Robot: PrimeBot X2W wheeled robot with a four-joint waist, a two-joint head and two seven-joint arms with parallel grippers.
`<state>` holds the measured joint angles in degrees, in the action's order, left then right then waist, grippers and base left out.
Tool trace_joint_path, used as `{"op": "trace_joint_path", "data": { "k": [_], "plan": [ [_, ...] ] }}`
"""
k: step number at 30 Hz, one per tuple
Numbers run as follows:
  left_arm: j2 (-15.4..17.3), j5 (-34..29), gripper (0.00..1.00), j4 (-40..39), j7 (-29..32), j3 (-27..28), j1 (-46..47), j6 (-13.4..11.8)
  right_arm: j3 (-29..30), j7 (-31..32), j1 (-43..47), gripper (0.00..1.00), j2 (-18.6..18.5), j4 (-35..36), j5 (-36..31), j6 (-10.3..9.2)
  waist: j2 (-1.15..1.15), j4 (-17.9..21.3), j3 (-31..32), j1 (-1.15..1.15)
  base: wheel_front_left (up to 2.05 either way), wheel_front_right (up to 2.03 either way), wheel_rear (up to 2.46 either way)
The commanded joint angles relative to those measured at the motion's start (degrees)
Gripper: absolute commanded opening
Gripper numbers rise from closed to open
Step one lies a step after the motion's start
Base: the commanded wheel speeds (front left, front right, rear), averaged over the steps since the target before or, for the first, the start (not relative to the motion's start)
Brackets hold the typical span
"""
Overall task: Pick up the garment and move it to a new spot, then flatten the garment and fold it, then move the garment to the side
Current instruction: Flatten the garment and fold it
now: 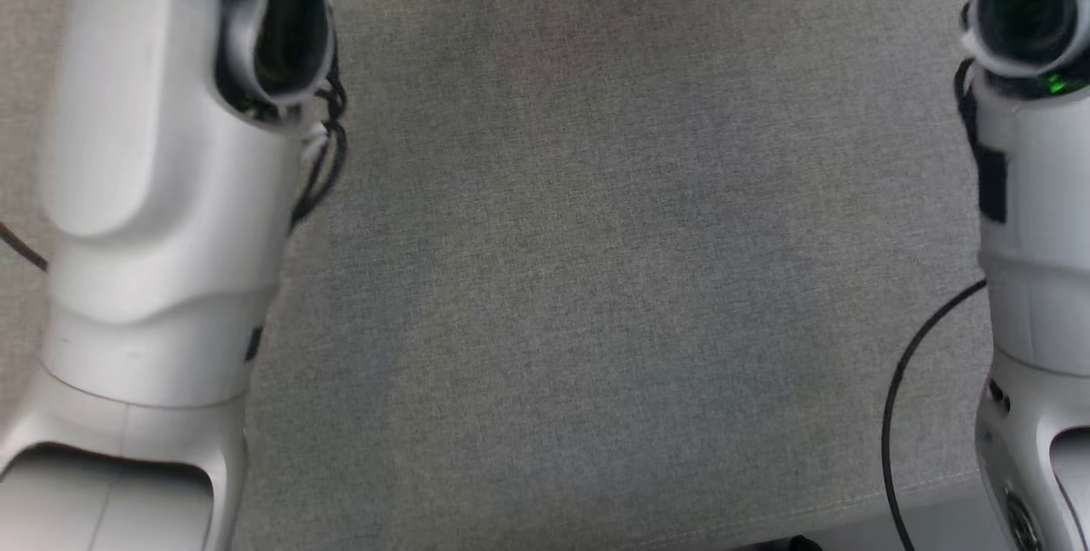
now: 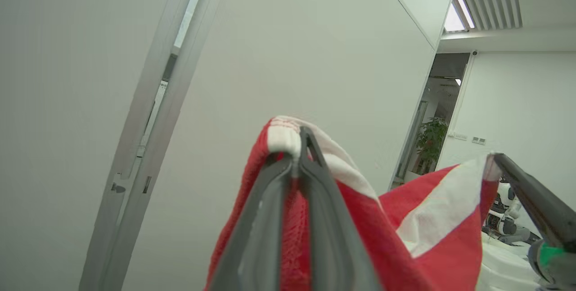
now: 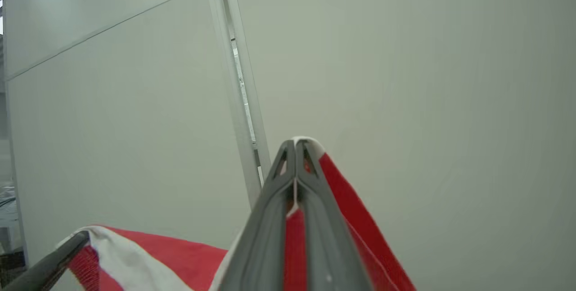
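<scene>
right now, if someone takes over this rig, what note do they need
Left gripper: shut on a white-banded edge of the garment.
Right gripper: shut on another edge of it.
The garment, red and white, is lifted and hangs stretched between the two.
Done: the pick-up.
Left to do: lay it on the grey surface at a new spot, flatten it, fold it, move it aside.

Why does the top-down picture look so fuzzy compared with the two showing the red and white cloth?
Head view: blurred only in part, mostly on the arms near the top, with the grey surface's weave fairly clear. Left wrist view: sharper on the garment, with the ceiling light glaring at upper right. Right wrist view: flat, even light on the wall, and the right gripper is crisp.
</scene>
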<state>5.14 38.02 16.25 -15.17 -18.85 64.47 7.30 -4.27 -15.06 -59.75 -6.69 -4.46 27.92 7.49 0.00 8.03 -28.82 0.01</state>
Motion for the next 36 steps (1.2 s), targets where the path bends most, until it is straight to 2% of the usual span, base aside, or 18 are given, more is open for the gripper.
{"op": "trace_joint_path", "data": {
  "k": [1,4,8,13,16,22,26,36],
  "plan": [
    [0.64,0.04,0.0,0.35,0.05,-1.57,-2.48,0.27,-2.26,-0.15,2.82,0.0,-1.66,-1.11,0.09,-0.01,0.0,-1.12,0.96,-0.01,0.0,0.0,0.0],
    [3.36,1.28,0.0,2.04,0.03,-8.27,-8.7,0.27,-10.35,0.08,9.07,0.0,-6.92,-3.27,3.17,-0.01,0.0,-2.16,2.67,-0.01,0.0,0.0,0.0],
    [6.82,5.16,0.0,3.15,0.02,-14.15,-17.66,0.27,-19.06,5.05,18.79,0.0,-16.06,-1.86,9.31,-0.02,0.0,-3.56,6.13,-0.01,0.0,0.0,0.0],
    [11.4,9.76,0.0,4.13,0.02,-18.65,-27.7,0.27,-20.99,14.79,32.02,0.0,-26.29,2.76,14.89,-0.02,0.0,-4.52,10.87,-0.01,0.0,0.0,0.0],
    [13.52,12.29,0.0,4.02,0.82,-21.61,-32.11,0.28,-19.12,20.33,38.74,0.0,-29.59,5.37,16.9,0.0,0.0,-4.42,13.69,-0.01,0.0,0.0,0.0],
    [18.1,17.72,0.0,2.06,5.28,-25.26,-39.71,0.25,-16.25,31.89,50.74,0.0,-31.92,11.44,22.26,0.0,0.0,-3.69,18.45,-0.01,0.0,0.0,0.0],
    [20.75,19.74,0.0,0.05,8.59,-26.62,-44.28,0.07,-13.3,38.97,57.83,0.0,-31.77,13.83,24.74,0.0,0.0,-3.94,20.72,-0.01,0.0,0.0,0.0],
    [28.0,24.65,0.0,-9.49,18.2,-29.98,-55.02,-3.6,-3.57,56.21,74.37,0.0,-27.8,20.08,28.4,0.0,0.0,-5.29,24.02,-0.01,0.0,0.0,0.0]
  ]
}}
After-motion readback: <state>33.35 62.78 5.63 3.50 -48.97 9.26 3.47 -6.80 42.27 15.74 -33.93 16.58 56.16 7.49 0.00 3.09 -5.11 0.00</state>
